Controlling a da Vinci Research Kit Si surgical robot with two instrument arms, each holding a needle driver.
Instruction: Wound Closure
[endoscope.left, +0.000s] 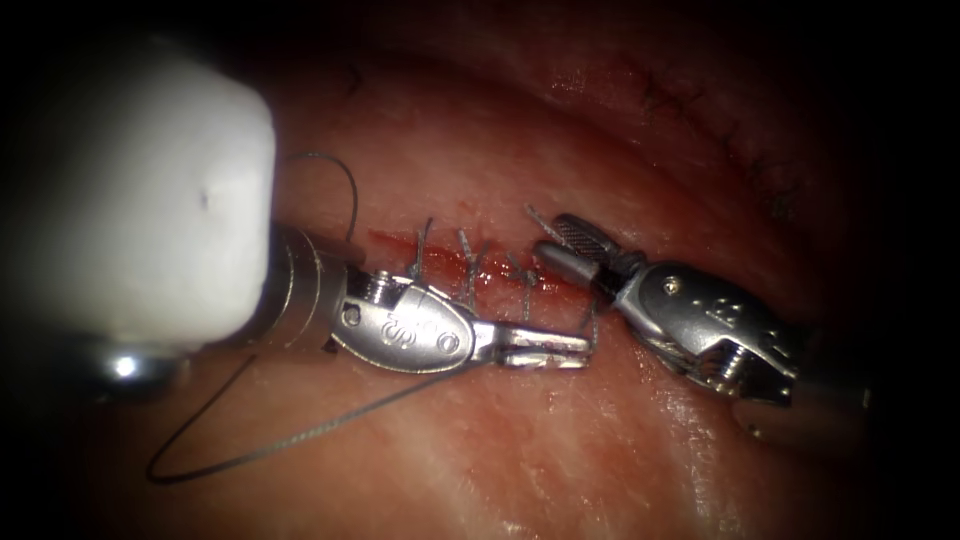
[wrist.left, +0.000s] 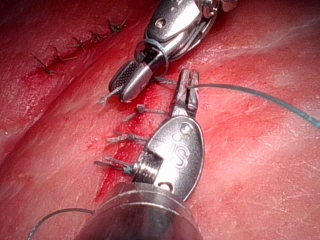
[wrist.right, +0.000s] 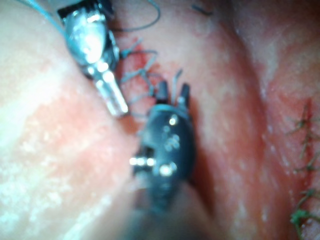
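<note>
Nearest, a long loose thread (endoscope.left: 270, 445) curls over the near tissue (endoscope.left: 560, 460) and runs up toward the left tool (endoscope.left: 560, 348), which lies along the near side of the cut (endoscope.left: 470, 255). Its jaws are closed on the thread close to the tip; in the left wrist view the strand leaves the closed tip (wrist.left: 186, 92) and trails away, so the grip seems meant to keep that strand under control beside the stitches. No needle can be made out, in either tool or in the tissue.

Just beyond, several tied stitches (endoscope.left: 470, 262) with short cut ends cross the cut, red fluid (endoscope.left: 395, 240) at its left end.

Farther right, the right tool (endoscope.left: 555, 240) sits at the cut's right end, jaws parted a little; a short thread end rises beside them, but I cannot tell whether they hold anything.
</note>
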